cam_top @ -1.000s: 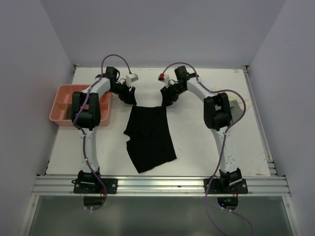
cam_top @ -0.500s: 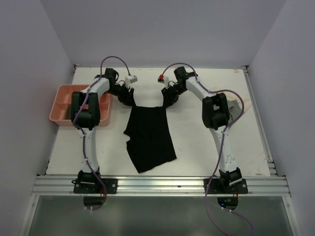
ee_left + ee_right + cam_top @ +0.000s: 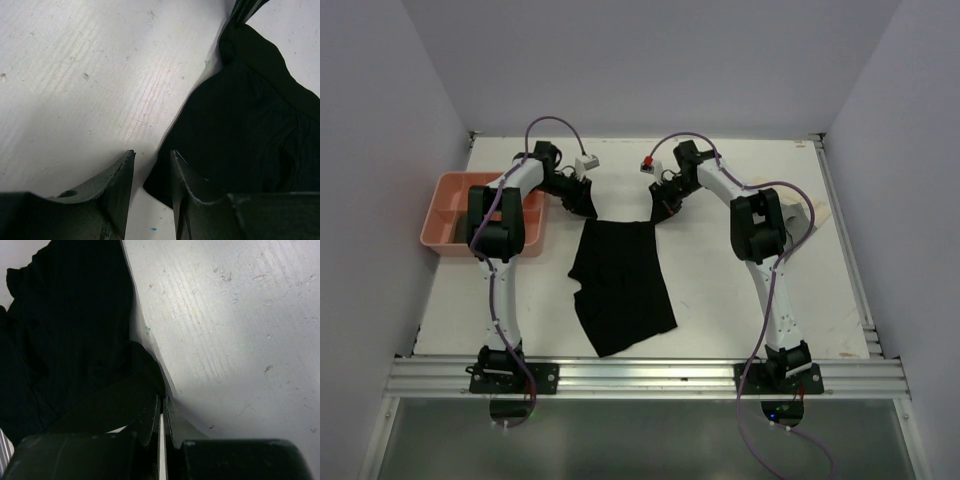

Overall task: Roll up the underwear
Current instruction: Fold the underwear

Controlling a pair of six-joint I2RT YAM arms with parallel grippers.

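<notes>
Black underwear [image 3: 620, 280] spread flat on the white table [image 3: 720, 290], a little left of the middle, far edge up between the two tools, near end slanting toward the right above the front rail [image 3: 650, 375]. Far right corner drawn up into a small peak and pinched in the right gripper [image 3: 658, 208]; on the right wrist view, right gripper [image 3: 162, 399] pressed all but together, only a hairline between the fingers, dark cloth [image 3: 70, 325] bunched against them. Far left corner lying just at the left gripper [image 3: 585, 203]; on the left wrist view, left gripper [image 3: 152, 152] parted by a narrow gap with bare table showing through, tip of the cloth [image 3: 240, 130] reaching into that gap lower down, nothing clamped. Tabletop matt and worn: fine streaked grain, scattered scratches, dark specks, a tiny green fleck and a blue one. Pink tray [image 3: 438, 180] at the left edge, partly behind the left arm, well apart from the garment. Pale cream shape [image 3: 817, 215] at the right edge behind the right arm, too hidden to tell what. Purple cables [image 3: 550, 122] looping over both arms. Plain pale lilac-grey walls [image 3: 650, 60] closing in the left, far and right sides.
</notes>
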